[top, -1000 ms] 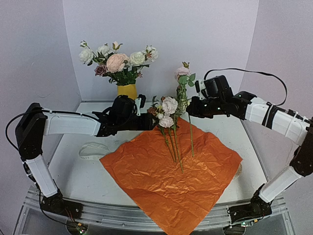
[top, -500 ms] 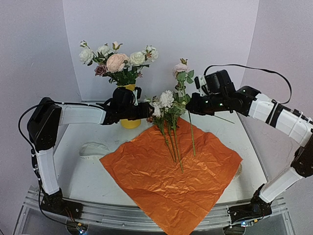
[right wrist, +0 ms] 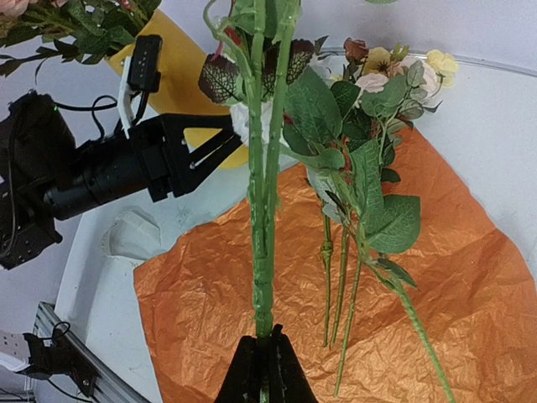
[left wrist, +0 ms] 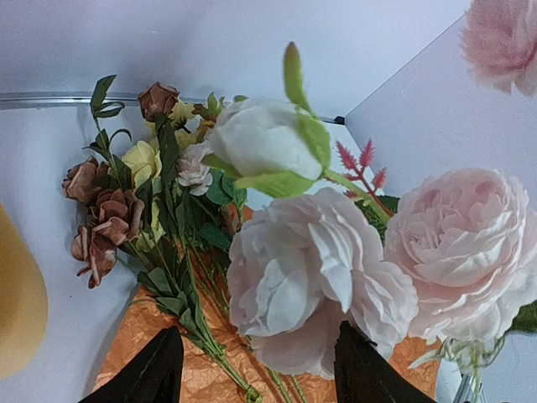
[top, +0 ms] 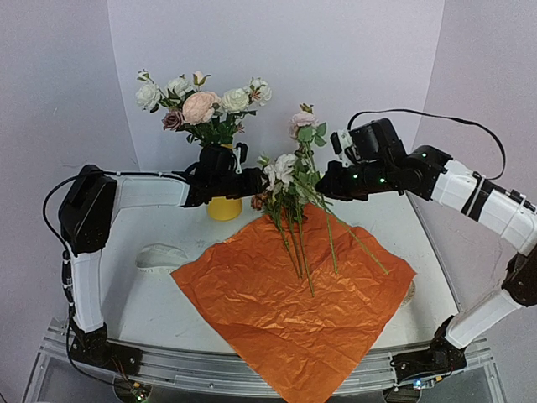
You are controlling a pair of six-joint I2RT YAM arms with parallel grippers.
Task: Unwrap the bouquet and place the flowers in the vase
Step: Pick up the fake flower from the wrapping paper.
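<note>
- The paper [top: 285,323] lies flat and open on the table [top: 134,294], so I think the job now is moving the flowers [top: 289,180] to the vase [top: 223,207].
- A few of the flowers hang in the air over the paper, just beside the vase (their thin stem ends reach down towards the paper).
- The right gripper [right wrist: 263,342] is pinched tight on thick green stems [right wrist: 260,210]. Hold that pinch firm, or they may slip.
- The left gripper [left wrist: 258,336] has its fingers apart, with blooms right in front. It could close softly on the thin stems under the blooms, not on the petals.
- Lift high first, so the stem ends clear the vase top.
- The vase is already crowded with big roses [top: 201,105], so aim for a gap.
</note>
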